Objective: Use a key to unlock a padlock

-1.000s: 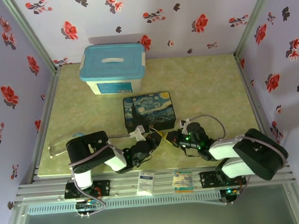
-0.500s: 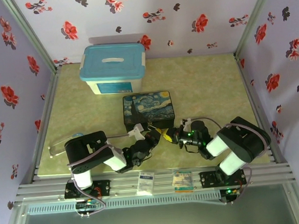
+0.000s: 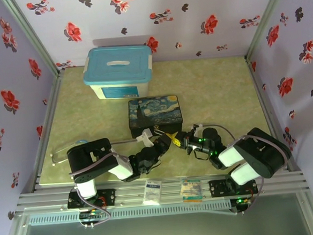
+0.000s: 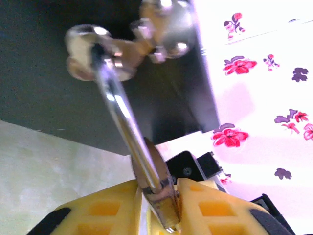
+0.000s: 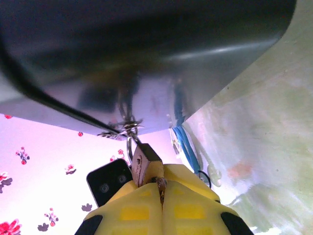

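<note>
The brass padlock [image 5: 143, 162] hangs by its thin silver shackle [image 4: 115, 98] from the hasp [image 4: 98, 49] on the front of the Starry Night box [image 3: 156, 115]. My left gripper [image 4: 159, 191] is opening around the padlock's shackle, seen between the yellow fingers [image 4: 107, 205]. Facing it, my right gripper [image 5: 160, 188] is shut on the small dark key [image 5: 159, 182], whose tip sits right at the padlock's lower end. From above, the left gripper [image 3: 166, 140] and right gripper [image 3: 182, 142] meet just in front of the box.
A blue-lidded storage bin [image 3: 120, 70] stands behind the box. A stethoscope [image 3: 62, 153] lies at the left by the table's edge, and its blue tubing [image 5: 183, 147] lies well clear of the box. Flowered walls close in three sides.
The right arm's elbow pulled in, then swung out a little, while its gripper stayed against the padlock. The left arm has hardly moved.
</note>
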Robot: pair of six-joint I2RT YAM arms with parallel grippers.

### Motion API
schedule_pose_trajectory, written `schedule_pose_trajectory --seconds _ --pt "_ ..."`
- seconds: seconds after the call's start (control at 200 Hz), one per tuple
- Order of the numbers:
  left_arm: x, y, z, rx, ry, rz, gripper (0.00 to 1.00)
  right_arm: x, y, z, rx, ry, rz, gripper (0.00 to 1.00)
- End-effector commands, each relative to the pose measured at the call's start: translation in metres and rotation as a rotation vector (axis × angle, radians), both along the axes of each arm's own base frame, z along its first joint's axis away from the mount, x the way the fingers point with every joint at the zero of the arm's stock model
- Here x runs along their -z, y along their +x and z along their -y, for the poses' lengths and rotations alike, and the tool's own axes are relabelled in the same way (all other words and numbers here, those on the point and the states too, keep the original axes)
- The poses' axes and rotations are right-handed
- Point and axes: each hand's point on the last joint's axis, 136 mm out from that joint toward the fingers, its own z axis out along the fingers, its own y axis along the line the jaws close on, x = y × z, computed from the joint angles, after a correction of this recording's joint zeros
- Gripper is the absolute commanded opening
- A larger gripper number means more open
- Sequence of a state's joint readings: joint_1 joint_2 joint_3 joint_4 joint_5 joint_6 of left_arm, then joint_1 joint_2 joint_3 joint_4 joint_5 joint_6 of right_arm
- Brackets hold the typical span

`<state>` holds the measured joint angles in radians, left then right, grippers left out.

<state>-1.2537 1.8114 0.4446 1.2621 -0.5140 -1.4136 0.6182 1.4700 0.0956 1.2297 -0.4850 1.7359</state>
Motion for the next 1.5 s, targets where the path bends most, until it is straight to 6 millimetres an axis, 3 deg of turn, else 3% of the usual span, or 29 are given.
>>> schedule_pose_trajectory --seconds 0.0,0.185,0.29,0.505,0.685,0.795,0.965,1.095,1.205,1.28,1.355,1.425,1.49 --pt "0.001 -0.019 0.011 0.093 0.029 0.022 0.26 -0.049 0.016 -0.003 0.054 0.134 0.121 0.0" --pt "0.024 -0.021 -0.007 0.026 0.061 -0.02 0.21 -0.054 0.021 -0.002 0.082 0.15 0.12 0.0" --pt "0.025 -0.021 -0.019 -0.017 0.071 -0.017 0.32 -0.048 0.02 -0.001 0.083 0.137 0.106 0.0" --pt "0.027 -0.02 -0.027 -0.042 0.073 -0.022 0.31 -0.047 0.021 -0.001 0.086 0.129 0.115 0.0" --pt "0.044 -0.018 -0.044 -0.106 0.076 -0.066 0.34 -0.041 0.021 -0.001 0.083 0.114 0.112 0.0" --pt "0.026 -0.018 -0.039 -0.084 0.098 0.002 0.34 -0.026 0.019 0.002 0.087 0.069 0.103 0.0" --pt "-0.003 -0.014 -0.034 -0.087 0.073 0.069 0.58 -0.004 0.015 0.004 0.074 0.001 0.094 0.0" --pt "-0.002 -0.006 -0.031 -0.094 0.082 0.074 0.62 0.002 0.014 0.002 0.061 -0.02 0.097 0.0" --pt "0.011 0.003 -0.03 -0.088 0.082 0.035 0.64 0.003 0.013 0.001 0.056 -0.024 0.095 0.0" --pt "0.018 0.006 -0.02 -0.061 0.063 0.0 0.59 0.003 0.012 0.0 0.053 -0.027 0.099 0.0" --pt "0.023 0.007 -0.011 -0.036 0.067 -0.008 0.46 0.003 0.012 -0.001 0.051 -0.023 0.094 0.0" --pt "0.031 0.008 -0.009 -0.036 0.067 -0.029 0.41 0.0 0.013 -0.003 0.05 -0.016 0.101 0.0" --pt "0.041 0.008 -0.014 -0.053 0.078 -0.049 0.27 -0.004 0.013 -0.004 0.052 -0.009 0.111 0.0"
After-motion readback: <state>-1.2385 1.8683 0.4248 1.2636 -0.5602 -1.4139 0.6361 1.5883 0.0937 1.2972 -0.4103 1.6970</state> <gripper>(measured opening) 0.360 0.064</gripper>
